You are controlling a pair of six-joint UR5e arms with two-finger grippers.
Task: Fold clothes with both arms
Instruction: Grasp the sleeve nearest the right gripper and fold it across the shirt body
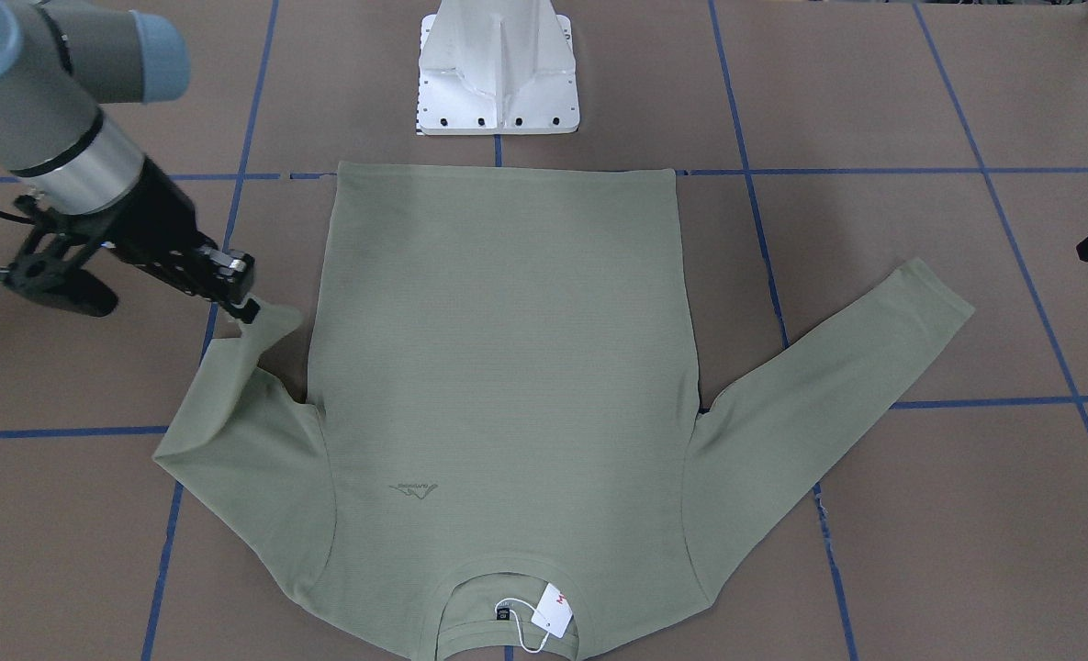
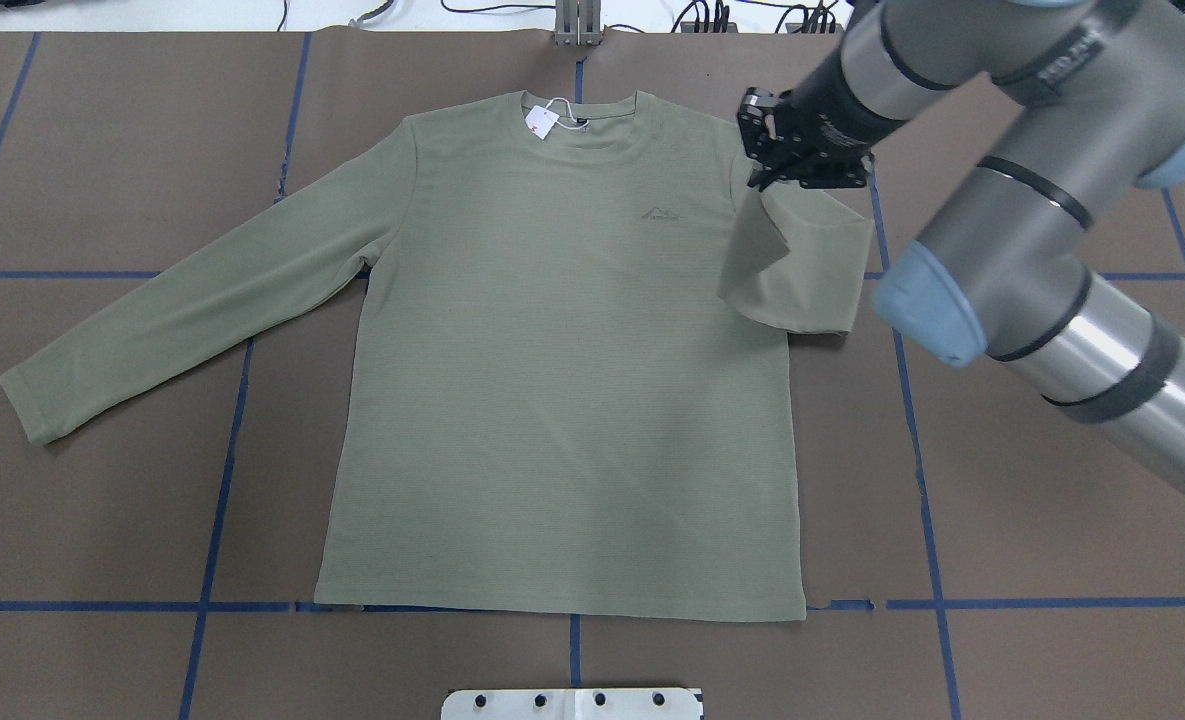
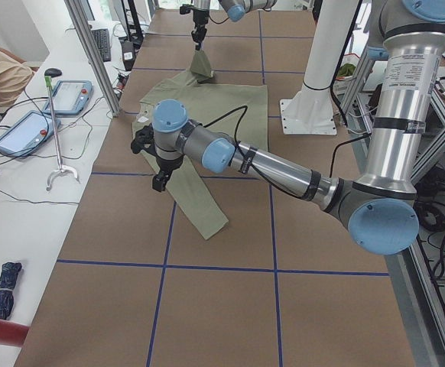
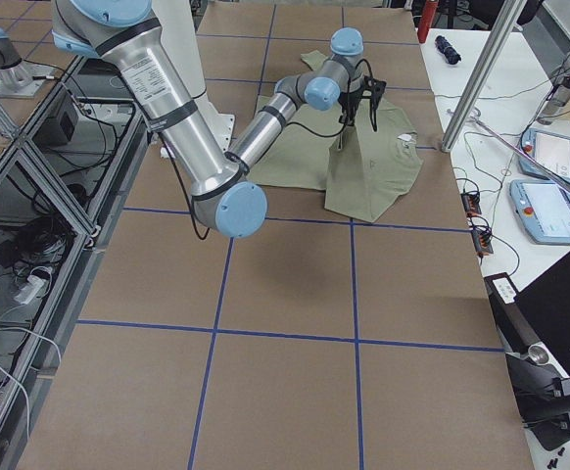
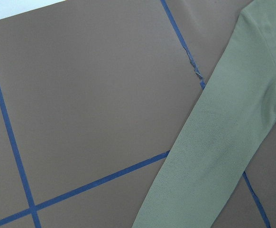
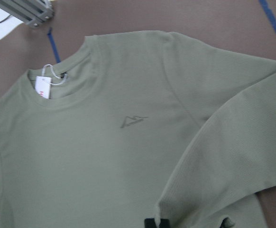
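1. The white pedestal (image 2: 572, 703) stands nearest to the robot.
2. The shirt (image 2: 552, 380) lies flat on the table (image 2: 102, 520), hem toward the pedestal.
3. The left gripper (image 3: 160, 180) hovers by the outstretched sleeve (image 2: 202, 300); I cannot tell whether it is closed.
4. Farther, the right gripper (image 2: 764, 180) pinches the other sleeve (image 2: 797, 260), which is lifted and doubled beside the shoulder.
5. The hang tag (image 2: 542, 122) lies farthest, at the collar.
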